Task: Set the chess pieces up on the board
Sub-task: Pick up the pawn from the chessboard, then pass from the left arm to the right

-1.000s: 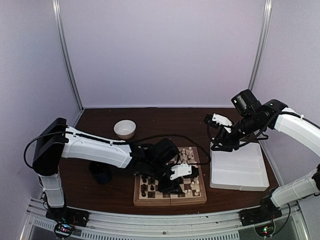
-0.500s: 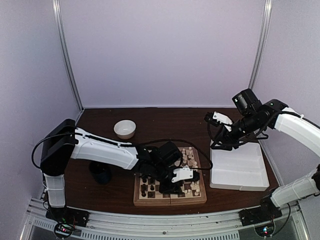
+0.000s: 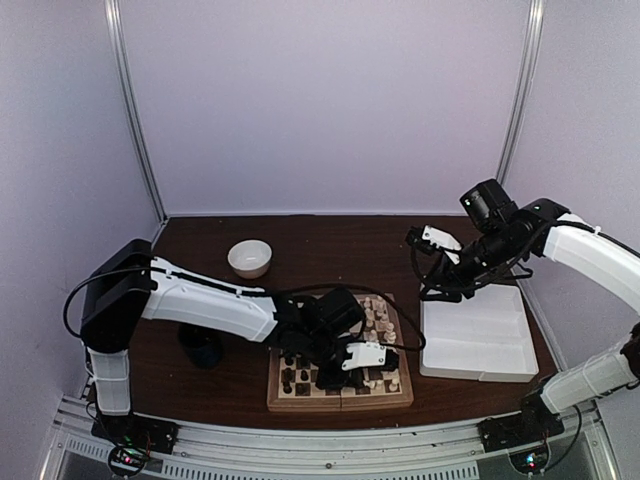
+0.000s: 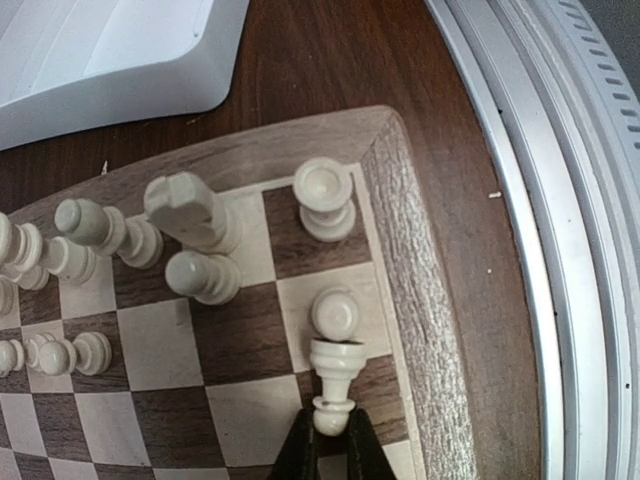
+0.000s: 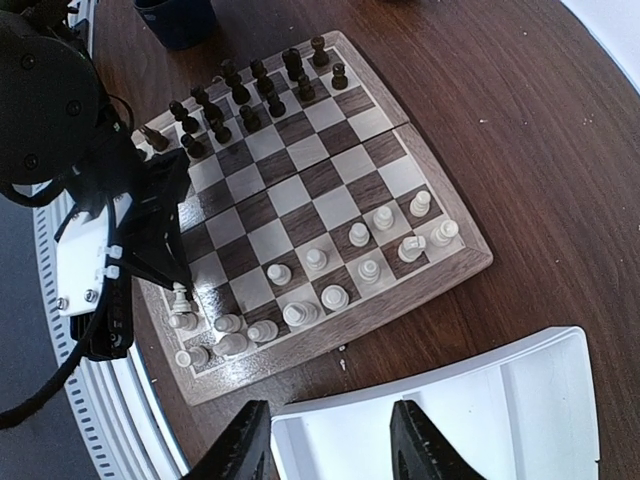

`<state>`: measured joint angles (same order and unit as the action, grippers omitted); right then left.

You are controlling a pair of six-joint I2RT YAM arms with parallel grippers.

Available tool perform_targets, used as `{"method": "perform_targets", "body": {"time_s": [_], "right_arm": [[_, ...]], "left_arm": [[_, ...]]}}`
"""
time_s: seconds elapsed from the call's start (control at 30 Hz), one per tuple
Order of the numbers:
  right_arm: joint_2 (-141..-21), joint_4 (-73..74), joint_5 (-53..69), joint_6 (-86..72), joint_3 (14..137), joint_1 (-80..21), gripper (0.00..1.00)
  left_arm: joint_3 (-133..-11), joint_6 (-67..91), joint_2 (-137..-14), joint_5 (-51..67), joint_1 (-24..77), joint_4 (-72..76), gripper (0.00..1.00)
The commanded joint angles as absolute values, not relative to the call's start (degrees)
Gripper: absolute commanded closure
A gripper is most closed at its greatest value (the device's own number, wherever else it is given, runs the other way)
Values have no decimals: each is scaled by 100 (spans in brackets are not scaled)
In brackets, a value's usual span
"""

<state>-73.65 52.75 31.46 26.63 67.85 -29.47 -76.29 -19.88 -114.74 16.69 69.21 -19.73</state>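
Left gripper (image 4: 325, 445) clenched on a cream piece (image 4: 335, 375) by the board's (image 4: 400, 250) near-right corner, cream chessmen (image 4: 195, 215) crowding it; right gripper (image 5: 330, 428) parted over white tray (image 3: 480, 345) beside the board; bowl (image 3: 249, 257), cup (image 3: 203, 345) left; brown table (image 3: 330, 240), lilac walls (image 3: 330, 100)

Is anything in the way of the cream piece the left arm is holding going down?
Possibly: a standing cream pawn sits beside the base of the held cream piece, at the edge of the board. Nothing else is close.

Bottom edge cuts off most of the left gripper (image 4: 327, 437)
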Motion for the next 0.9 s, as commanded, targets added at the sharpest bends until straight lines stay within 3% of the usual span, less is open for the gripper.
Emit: {"method": "perform_targets", "body": {"time_s": [0.0,0.23,0.43,0.87], "right_arm": [[-7403,5216,3310,2672,6724,-2909,55],[-7468,5324,3516,2766,6726,-2909,55],[-7547,5680,4610,3480,6382,-2922,55],[-8712,5710,4973,3499,6379,-3656,57]], "left_arm": [[-7343,-2057,-11139,1701,6953,-1957,100],[-7109,-1858,-10894,1670,6950,-1696,100],[-6917,-1650,-10932,1609,6889,-1348,100],[-6171,-1078,-10322,1443,6859,-159,100]]}}
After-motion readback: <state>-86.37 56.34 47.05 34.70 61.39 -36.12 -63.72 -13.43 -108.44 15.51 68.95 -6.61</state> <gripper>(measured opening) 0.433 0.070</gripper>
